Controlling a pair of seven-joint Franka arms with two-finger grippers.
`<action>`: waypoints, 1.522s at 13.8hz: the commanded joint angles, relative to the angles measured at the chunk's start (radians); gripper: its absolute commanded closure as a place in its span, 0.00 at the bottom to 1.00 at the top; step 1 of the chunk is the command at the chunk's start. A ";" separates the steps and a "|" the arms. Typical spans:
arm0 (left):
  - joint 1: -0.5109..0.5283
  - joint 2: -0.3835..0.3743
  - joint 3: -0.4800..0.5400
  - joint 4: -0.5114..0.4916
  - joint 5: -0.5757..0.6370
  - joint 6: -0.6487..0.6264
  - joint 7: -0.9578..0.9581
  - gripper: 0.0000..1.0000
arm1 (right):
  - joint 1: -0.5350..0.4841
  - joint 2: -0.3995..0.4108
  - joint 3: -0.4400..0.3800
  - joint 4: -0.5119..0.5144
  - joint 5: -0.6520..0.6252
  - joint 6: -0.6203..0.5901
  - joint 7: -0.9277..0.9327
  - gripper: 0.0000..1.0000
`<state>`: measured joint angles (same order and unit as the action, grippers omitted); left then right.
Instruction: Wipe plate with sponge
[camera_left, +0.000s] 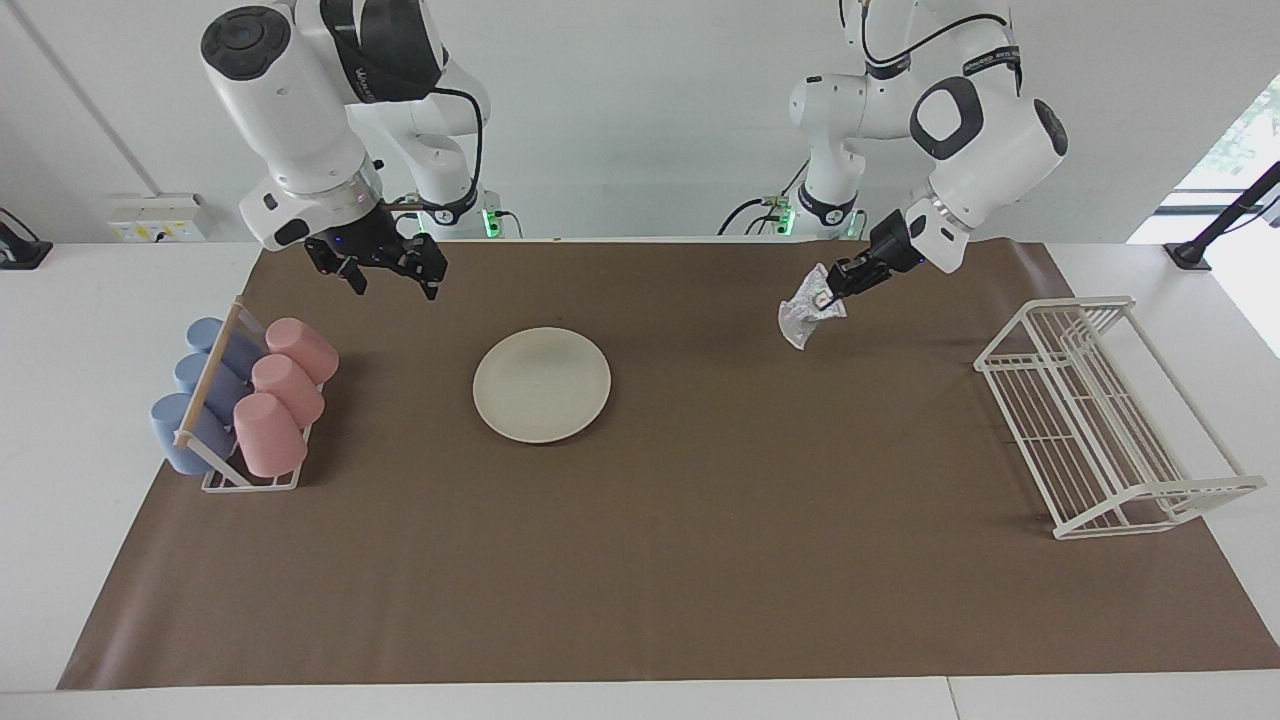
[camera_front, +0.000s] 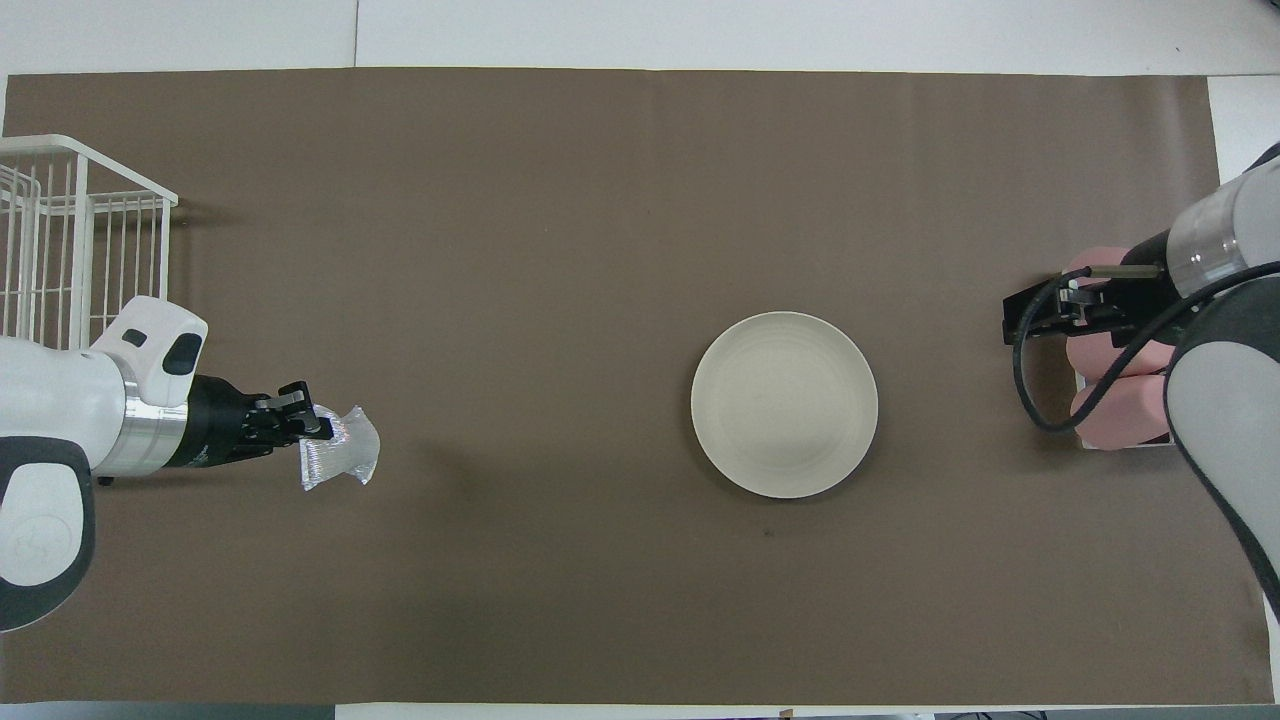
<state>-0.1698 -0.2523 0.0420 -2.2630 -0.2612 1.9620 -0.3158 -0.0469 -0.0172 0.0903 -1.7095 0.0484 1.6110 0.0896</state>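
The cream-white plate (camera_left: 541, 384) (camera_front: 784, 404) lies bare on the brown mat, about midway between the two arms. My left gripper (camera_left: 835, 287) (camera_front: 312, 427) is shut on one corner of the sponge (camera_left: 803, 318) (camera_front: 342, 460), a silvery crinkled wad that hangs above the mat between the plate and the wire rack. My right gripper (camera_left: 393, 278) (camera_front: 1025, 318) hangs open and holds nothing, above the mat's edge by the cup rack, well off the plate.
A small rack (camera_left: 215, 475) of pink cups (camera_left: 280, 390) (camera_front: 1115, 415) and blue cups (camera_left: 195, 385) stands at the right arm's end. A white wire rack (camera_left: 1100, 420) (camera_front: 80, 250) stands at the left arm's end. A brown mat (camera_left: 700, 560) covers the table.
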 joint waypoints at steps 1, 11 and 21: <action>0.010 0.076 -0.008 0.156 0.243 -0.156 -0.016 1.00 | 0.053 -0.013 -0.052 0.002 -0.018 -0.022 -0.024 0.00; 0.002 0.149 -0.013 0.330 0.870 -0.327 -0.025 1.00 | 0.107 0.003 -0.152 0.028 -0.062 -0.005 -0.136 0.00; 0.019 0.340 -0.011 0.339 1.195 -0.175 -0.023 1.00 | 0.079 -0.007 -0.147 0.064 -0.039 -0.020 -0.137 0.00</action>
<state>-0.1699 0.0469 0.0317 -1.9523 0.8894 1.7593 -0.3345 0.0418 -0.0281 -0.0613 -1.6582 0.0075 1.5961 -0.0230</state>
